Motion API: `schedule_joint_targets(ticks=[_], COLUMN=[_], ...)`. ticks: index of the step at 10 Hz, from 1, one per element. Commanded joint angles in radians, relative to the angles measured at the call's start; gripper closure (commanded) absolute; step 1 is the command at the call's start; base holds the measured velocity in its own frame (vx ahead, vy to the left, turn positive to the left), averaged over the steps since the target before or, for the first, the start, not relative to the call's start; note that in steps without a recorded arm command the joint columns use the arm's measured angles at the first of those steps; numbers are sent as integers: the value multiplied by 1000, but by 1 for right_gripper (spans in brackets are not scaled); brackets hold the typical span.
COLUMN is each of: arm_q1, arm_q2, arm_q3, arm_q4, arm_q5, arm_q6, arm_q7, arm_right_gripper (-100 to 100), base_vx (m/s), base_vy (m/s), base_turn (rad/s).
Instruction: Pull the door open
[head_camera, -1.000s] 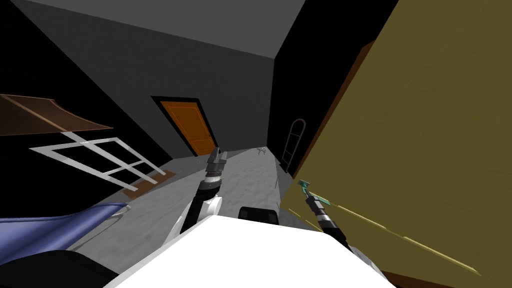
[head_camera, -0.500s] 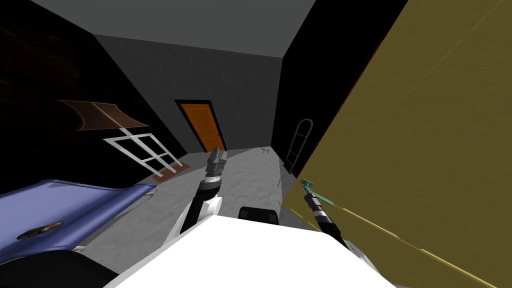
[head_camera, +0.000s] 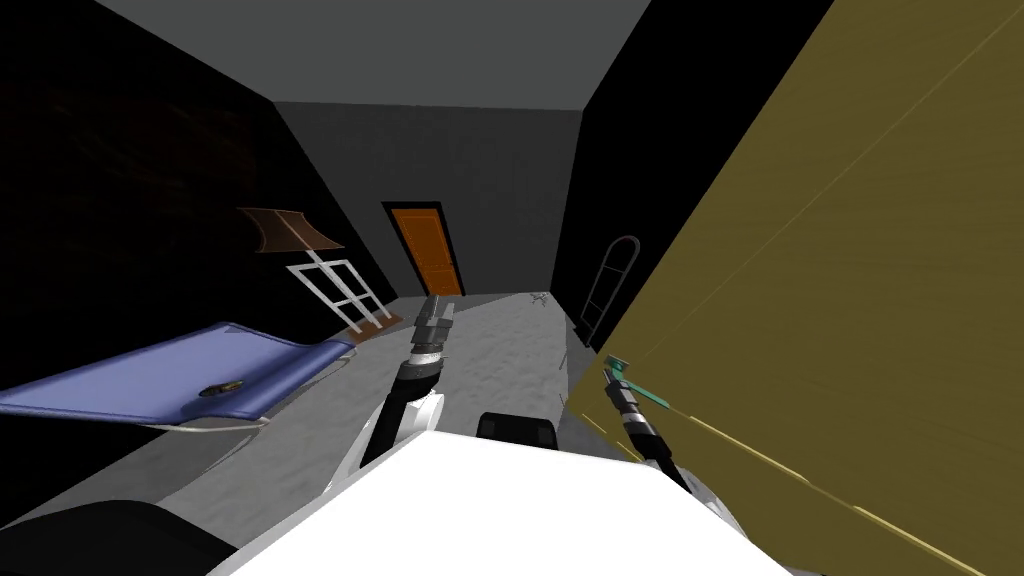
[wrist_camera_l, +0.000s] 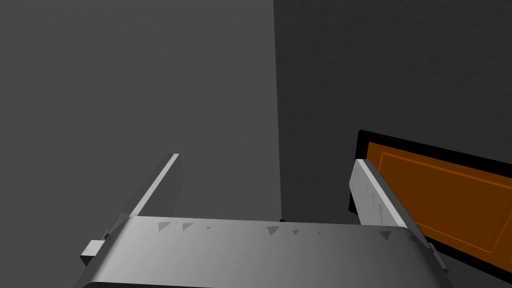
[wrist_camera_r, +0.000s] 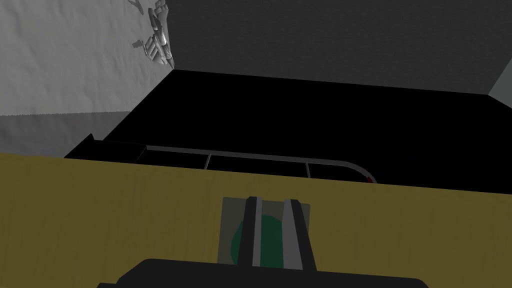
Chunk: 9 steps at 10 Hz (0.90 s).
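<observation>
Since a second ago my whole head view has swung round: the blue slab (head_camera: 180, 375) on the left now sits much further in, and the white window frame (head_camera: 340, 290) and orange door (head_camera: 430, 250) have slid right, so that's me turning, not the stuff moving. Nearest on the right, the right gripper (head_camera: 612, 368) is at the near edge of the big olive-yellow door (head_camera: 850, 280), which takes up the whole right side. Up close its fingers (wrist_camera_r: 252, 220) are squeezed in tight around the green handle (wrist_camera_r: 270, 232), which sits on a small grey plate (wrist_camera_r: 229, 220) on the door face. Left of that, the left gripper (head_camera: 437, 305) hangs over the grey floor (head_camera: 500, 350), blades spread wide with nothing between them. Further back on the right, a grey arched rack (head_camera: 610, 280) leans by a black area just past the door's edge. Some small grey clutter (head_camera: 537, 298) lies on the floor near the far wall, with the orange door to its left.
</observation>
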Motion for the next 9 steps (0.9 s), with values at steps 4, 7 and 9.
schedule_joint_targets(ticks=[4, 7, 9], arm_q1=[-42, -59, -67], arm_q2=[33, 48, 54], arm_q3=[-21, -40, -49], arm_q4=[15, 8, 5], arm_q5=[-10, -20, -25], arm_q6=[38, 74, 90], arm_q7=[29, 48, 57], arm_right_gripper=[100, 100, 100], base_vx=[-223, -211, -193], base_vy=[16, -3, 10], base_turn=[109, 49, 8])
